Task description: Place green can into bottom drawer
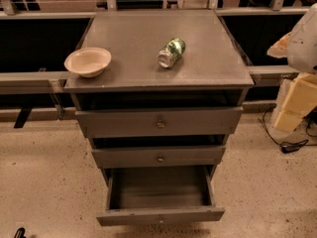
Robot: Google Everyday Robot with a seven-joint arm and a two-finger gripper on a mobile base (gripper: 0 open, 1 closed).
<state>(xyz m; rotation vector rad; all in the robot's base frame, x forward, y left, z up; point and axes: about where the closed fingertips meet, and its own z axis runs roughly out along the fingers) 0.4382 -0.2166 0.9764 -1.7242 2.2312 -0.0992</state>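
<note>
Pulled well out toward the camera, the bottom drawer (159,188) stands open and bare inside. The 2 shallower drawers (158,123) above it look partly open. On the cabinet's grey worktop (138,29) the green can (171,52) lies on its side, right of centre, with a silver end turned toward the front-left. It is well apart from the beige bowl (88,61) near the front left corner. The pincer (291,44) shows only in part at the right edge, beyond the worktop's right side and well apart from the can. Whether it is wide or narrow I cannot tell; the can is plainly not in it.

By my reading the drawer is ready and the can is not yet picked up, so the step in hand is the reach and grasp. The next move calls for bringing the pincer left over the worktop and setting it across the can's round body, not its ends. It should close gently, since a can lying down may roll. Then comes a lift, a carry past the front edge, and a lowering into the open drawer.
</note>
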